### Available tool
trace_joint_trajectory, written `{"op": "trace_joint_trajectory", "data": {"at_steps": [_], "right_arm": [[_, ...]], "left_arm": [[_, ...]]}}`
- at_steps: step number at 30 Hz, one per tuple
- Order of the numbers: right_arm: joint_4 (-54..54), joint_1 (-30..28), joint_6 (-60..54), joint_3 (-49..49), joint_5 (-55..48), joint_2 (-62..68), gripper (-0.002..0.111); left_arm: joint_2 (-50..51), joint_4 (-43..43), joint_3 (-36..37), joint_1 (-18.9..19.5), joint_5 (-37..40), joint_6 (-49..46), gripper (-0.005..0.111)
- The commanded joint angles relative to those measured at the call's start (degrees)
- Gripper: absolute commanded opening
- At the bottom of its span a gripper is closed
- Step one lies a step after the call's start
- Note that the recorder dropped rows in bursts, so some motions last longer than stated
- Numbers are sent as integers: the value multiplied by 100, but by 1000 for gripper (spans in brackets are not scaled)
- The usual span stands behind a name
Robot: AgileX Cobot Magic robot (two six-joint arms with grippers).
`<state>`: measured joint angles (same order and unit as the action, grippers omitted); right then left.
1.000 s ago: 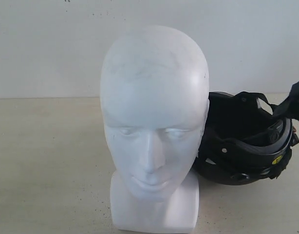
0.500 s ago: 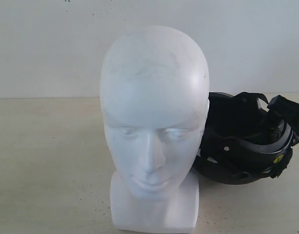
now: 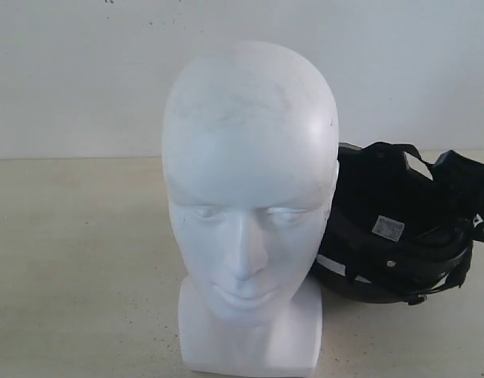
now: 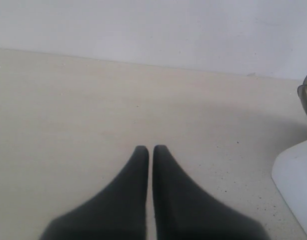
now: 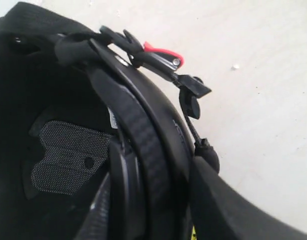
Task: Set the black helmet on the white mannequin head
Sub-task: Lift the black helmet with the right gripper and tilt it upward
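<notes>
Left fingers (image 4: 136, 170): pressed together with only a hairline slit between them, and nothing is held. They hang low over bare worktop (image 3: 84, 252) left of the white mannequin head (image 3: 250, 181). A corner of the head's base shows at the edge of the left wrist view.

White mannequin head: upright on its blocky neck, facing the exterior camera, crown bare. No shift over the last second.

Black helmet (image 3: 384, 236): on the worktop to the right of the head and a little behind it, partly hidden by the cheek. Its opening is turned up and toward the camera, with padding and straps showing. Change: the shell has rolled within the last second, and a white label (image 3: 388, 227) inside it now faces the camera, which it did not before.

Right fingers (image 5: 228, 210): at the helmet rim on the side away from the head, near the red buckle tab (image 5: 161, 51). One finger lies outside the shell. The other seems to sit inside the rim, though dark on dark makes that unsure. Whether they are clamped yet I cannot tell.

Reading: the roll suggests contact at the rim, so a grasp is probably forming. The helmet still has to be lifted, turned opening-down and brought over the crown.
</notes>
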<state>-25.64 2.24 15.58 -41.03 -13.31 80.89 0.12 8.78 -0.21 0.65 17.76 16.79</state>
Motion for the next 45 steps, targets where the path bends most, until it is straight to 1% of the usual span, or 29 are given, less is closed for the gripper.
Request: {"op": "trace_joint_trajectory", "data": {"at_steps": [1,5,10,14,16,20,27,31,34,39,42,45], "right_arm": [[86,-53,-107,-32,367,-73,0],[85,-400,-50,-121,134,-179,-1],[616,-1048,-169,-618,-899,-239,0],[720,-1493,-1093,-1098,-1750,-251,0],[720,-1583,-1691,-1307,-2111,-251,0],[720,-1547,-2344,-1450,-2382,-251,0],[1010,-1219,-4435,-1450,-2453,-239,0],[1151,-1161,-5189,-1450,-2697,-239,0],[1525,-1161,-5276,-1450,-2844,-264,0],[2135,-1161,-4806,-1450,-2800,-498,0],[2203,-1147,-4772,-1450,-2815,-662,0],[2428,-996,-4784,-1450,-2955,-772,0]], "left_arm": [[-12,-20,21,19,-25,-12,4],[-12,-20,21,19,-25,-12,4],[-12,-20,21,19,-25,-12,4],[-12,-20,21,19,-25,-12,4],[-12,-20,21,19,-25,-12,4],[-12,-20,21,19,-25,-12,4],[-12,-9,21,20,-25,-16,4],[-12,-9,21,20,-25,-16,4],[-12,-9,21,20,-25,-16,4],[-12,-9,21,20,-25,-16,4],[-12,-9,21,20,-25,-16,4],[-12,-9,21,20,-25,-16,4]]}}
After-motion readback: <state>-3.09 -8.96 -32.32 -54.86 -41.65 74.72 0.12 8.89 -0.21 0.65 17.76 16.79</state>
